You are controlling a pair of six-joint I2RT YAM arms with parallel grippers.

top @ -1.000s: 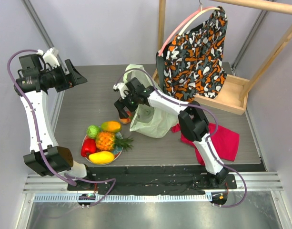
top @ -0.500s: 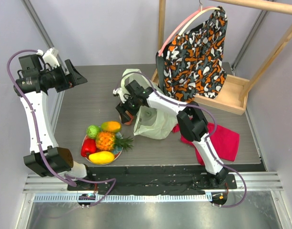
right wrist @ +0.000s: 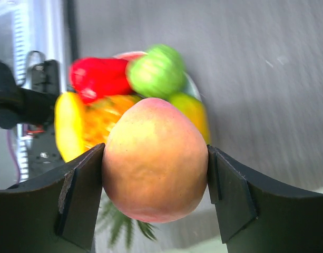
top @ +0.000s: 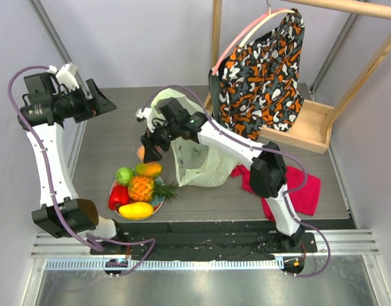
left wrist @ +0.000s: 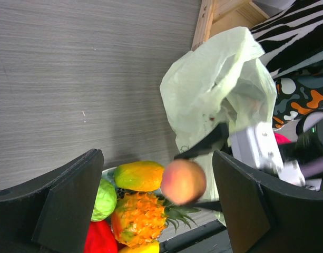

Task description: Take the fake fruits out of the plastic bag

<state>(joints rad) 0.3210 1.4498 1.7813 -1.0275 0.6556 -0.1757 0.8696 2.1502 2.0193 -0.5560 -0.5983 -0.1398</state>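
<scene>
Right gripper (top: 148, 148) jaws stand partly spread, pressing both sides of the pink-orange peach (right wrist: 155, 158), which is held in the air just beyond the plate (top: 112, 187). That plate sits toward the near-left edge of the table (top: 118, 131) and carries the pineapple (top: 141, 188), green round fruit (top: 124, 175), red piece (top: 118, 196) and mangoes (top: 148, 169). The right arm reaches leftward across the plastic bag (top: 201, 162), which stands crumpled mid-table beside the red cloth (top: 300, 191). Bare table lies left of and beyond the peach. Left gripper (top: 101, 102), wide open and empty, hangs high by the far-left edge. At the far-right corner hangs a patterned garment (top: 262, 70).
</scene>
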